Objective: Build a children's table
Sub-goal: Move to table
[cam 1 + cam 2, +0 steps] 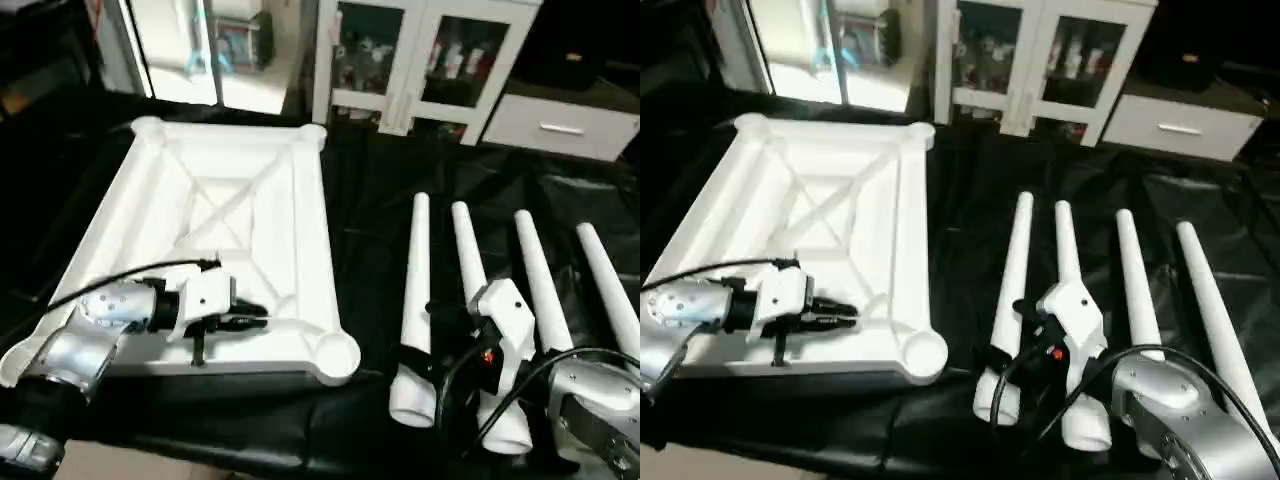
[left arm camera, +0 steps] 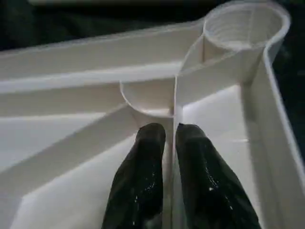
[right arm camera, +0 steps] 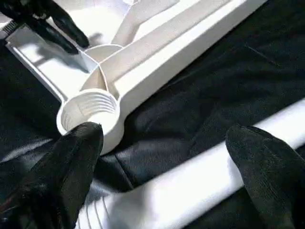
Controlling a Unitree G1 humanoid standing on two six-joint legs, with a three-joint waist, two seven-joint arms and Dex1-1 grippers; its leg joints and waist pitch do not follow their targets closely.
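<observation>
I saw the left gripper (image 2: 170, 136) pinched narrowly on a thin rib of the white plastic X-ribbed table top (image 1: 140, 215), lying underside-up at left. The right gripper (image 3: 164, 143) gaped wide astride one of four white tapered tube legs (image 1: 532, 275) on the black cloth (image 1: 365, 210); white glass-fronted cabinets (image 1: 420, 60) stood beyond.

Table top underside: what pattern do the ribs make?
An X of diagonal ribs crossing the white table top, clearest in the left eye view.

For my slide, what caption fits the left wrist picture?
Black fingers straddle a thin rib of the white plastic tabletop.
</observation>
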